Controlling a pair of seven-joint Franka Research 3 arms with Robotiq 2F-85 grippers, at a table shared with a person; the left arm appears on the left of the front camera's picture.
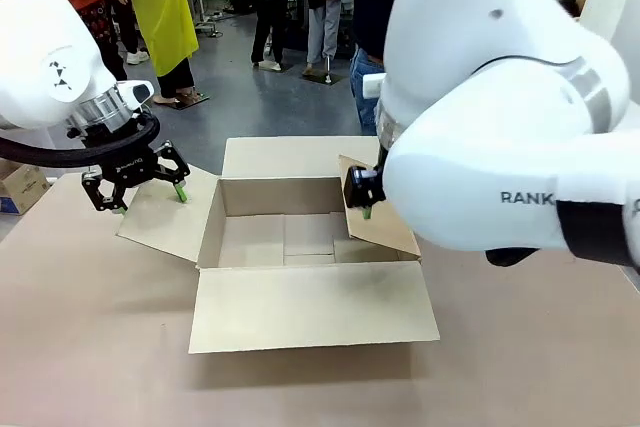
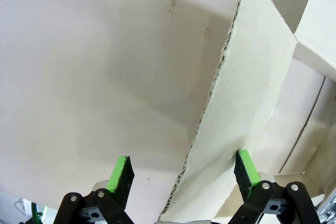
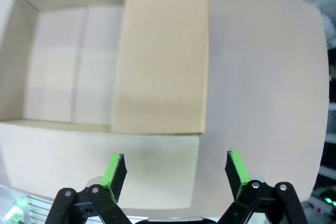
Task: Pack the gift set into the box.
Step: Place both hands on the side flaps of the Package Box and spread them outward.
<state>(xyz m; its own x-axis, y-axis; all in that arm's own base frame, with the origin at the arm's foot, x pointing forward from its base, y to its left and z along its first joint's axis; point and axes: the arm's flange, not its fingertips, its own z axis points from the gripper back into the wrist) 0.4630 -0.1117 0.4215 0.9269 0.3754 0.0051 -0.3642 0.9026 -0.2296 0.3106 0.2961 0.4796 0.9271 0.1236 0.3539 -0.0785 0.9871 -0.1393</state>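
The box (image 1: 300,237) stands open in the middle of the table, three flaps spread outward, the right one leaning inward over the opening, and its inside bare. My left gripper (image 1: 150,200) hangs open over the box's left flap (image 1: 165,217). In the left wrist view the flap's torn edge (image 2: 210,108) runs between the fingers of the open left gripper (image 2: 184,171). My right gripper (image 1: 367,209) sits at the raised right flap (image 1: 385,222), mostly hidden by its own arm. The right wrist view shows the right gripper (image 3: 176,171) open above that flap (image 3: 163,56), touching nothing. The gift set is out of view.
A small brown carton (image 1: 20,187) sits off the table's left edge. Several people stand beyond the far side of the table. The right arm's bulky white body (image 1: 500,127) fills the front view's right half. Brown table surface (image 1: 500,347) lies open in front.
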